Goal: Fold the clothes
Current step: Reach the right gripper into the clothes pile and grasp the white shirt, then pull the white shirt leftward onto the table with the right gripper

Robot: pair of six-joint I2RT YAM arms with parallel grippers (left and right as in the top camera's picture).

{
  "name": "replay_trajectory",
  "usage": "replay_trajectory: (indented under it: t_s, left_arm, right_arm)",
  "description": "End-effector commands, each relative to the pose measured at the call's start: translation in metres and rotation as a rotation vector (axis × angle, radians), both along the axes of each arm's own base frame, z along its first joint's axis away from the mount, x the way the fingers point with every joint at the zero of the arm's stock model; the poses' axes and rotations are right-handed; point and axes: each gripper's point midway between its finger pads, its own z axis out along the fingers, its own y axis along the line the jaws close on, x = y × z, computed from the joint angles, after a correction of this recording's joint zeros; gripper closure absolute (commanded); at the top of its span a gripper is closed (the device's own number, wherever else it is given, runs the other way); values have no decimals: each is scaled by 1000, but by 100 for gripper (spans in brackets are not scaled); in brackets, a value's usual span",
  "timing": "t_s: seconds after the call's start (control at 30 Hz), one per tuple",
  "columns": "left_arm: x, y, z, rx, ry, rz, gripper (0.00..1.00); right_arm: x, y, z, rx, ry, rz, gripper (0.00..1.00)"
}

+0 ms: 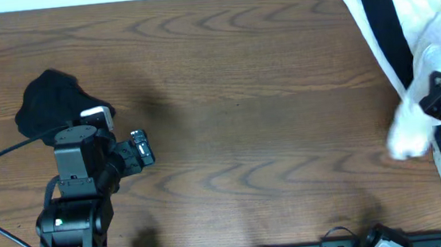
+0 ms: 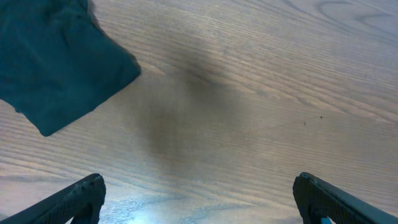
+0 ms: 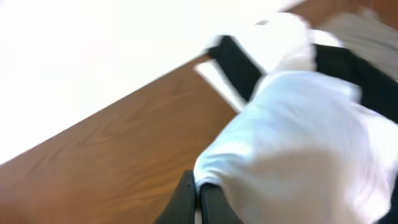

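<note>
Wood-grain tabletop (image 1: 226, 99) lies mostly bare, likely as folding room. At the edge of the clothes pile (image 1: 403, 19) the right jaws clench a bunch of the white T-shirt (image 3: 298, 137), probably to draw it clear; well apart from the pile, the left jaws hang released.

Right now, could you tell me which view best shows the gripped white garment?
Right wrist: the right gripper is shut on a fold of the white garment. Overhead shows it bunched, the grip hidden; left wrist shows none.
</note>
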Motion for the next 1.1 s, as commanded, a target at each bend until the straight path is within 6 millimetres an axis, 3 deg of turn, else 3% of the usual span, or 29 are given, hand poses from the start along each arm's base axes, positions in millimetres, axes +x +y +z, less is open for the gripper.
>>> replay_trajectory:
  t_s: [0.0, 0.43, 0.63, 0.87, 1.07]
  left_arm:
    - [3, 1, 9, 1, -24, 3, 2]
    - [3, 1, 9, 1, -24, 3, 2]
    - [3, 1, 9, 1, -24, 3, 2]
    - [3, 1, 9, 1, -24, 3, 2]
    - [3, 1, 9, 0, -24, 3, 2]
  right_arm:
    - [3, 26, -2, 0, -1, 130, 98]
    - [6, 46, -1, -20, -6, 211, 99]
    - [0, 52, 9, -37, -41, 232, 99]
    - [-19, 100, 37, -38, -175, 498, 99]
    - [-27, 140, 40, -9, -191, 654, 99]
